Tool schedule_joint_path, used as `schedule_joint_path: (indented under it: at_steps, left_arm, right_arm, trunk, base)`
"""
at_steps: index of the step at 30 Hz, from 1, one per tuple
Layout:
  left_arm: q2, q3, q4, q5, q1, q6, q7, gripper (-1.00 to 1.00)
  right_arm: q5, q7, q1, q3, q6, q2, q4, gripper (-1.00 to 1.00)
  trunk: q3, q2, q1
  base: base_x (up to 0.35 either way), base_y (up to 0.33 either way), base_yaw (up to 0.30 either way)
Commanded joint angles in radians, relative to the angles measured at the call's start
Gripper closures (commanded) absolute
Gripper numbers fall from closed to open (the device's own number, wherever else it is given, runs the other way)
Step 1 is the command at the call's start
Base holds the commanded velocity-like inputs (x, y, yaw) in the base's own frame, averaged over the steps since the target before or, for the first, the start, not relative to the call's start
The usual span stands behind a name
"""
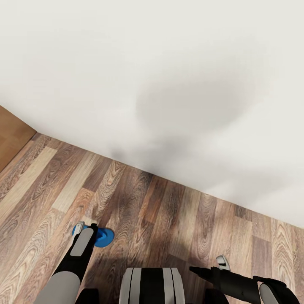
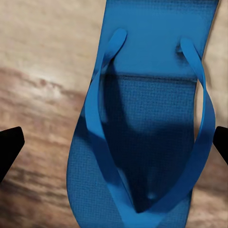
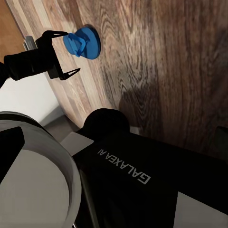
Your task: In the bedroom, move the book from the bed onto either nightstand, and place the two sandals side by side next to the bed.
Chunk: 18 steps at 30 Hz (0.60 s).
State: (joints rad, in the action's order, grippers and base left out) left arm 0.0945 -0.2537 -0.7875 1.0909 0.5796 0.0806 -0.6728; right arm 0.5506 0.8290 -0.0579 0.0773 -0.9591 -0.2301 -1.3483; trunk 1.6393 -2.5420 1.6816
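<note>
Sandal (image 1: 102,237) lies flat on the plank floor (image 1: 169,219), bright blue, a short way out from the white wall (image 1: 169,84) and near the robot's left side. In the head view only a rounded end of it peeks past the left arm. The left claw (image 1: 86,228) hangs right over it, pointing down, and the right wrist view catches that claw (image 3: 64,52) from the side with its two black fingers spread apart, the sandal (image 3: 83,42) just beyond the tips and not pinched between them. Close up, the left wrist camera looks straight onto the sandal (image 2: 142,142): right side up, thin blue straps meeting in a V, with a black fingertip (image 2: 9,147) at each edge of the picture, one on either side of the sole, clear of it.

Right claw (image 1: 215,265) sits low by the robot's right side above bare floor, well apart from the sandal. Whether its fingers are apart or together I cannot tell. The robot's black trunk (image 3: 142,180), lettered GALAXEA, shows beneath that arm. A strip of brown wood (image 1: 10,135) stands at the far left where the wall ends.
</note>
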Motion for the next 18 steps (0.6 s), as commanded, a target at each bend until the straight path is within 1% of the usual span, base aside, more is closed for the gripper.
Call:
schedule_joint_path:
  at_steps: [1, 18]
  left_arm:
    - [0.001, -0.001, -0.001, 0.011, 0.0, 0.008, -0.001, -1.0]
    - [0.001, -0.001, -0.001, 0.011, 0.0, 0.008, -0.001, -1.0]
  right_arm:
    - [-0.001, 0.004, 0.0, 0.001, -0.004, 0.0, 0.0, -1.0]
    - [-0.001, 0.004, 0.0, 0.001, -0.004, 0.0, 0.0, -1.0]
  trunk:
    - [0.001, 0.0, 0.0]
    - [0.001, 0.0, 0.0]
  base:
    - [0.0, 0.0, 0.0]
    - [0.0, 0.0, 0.0]
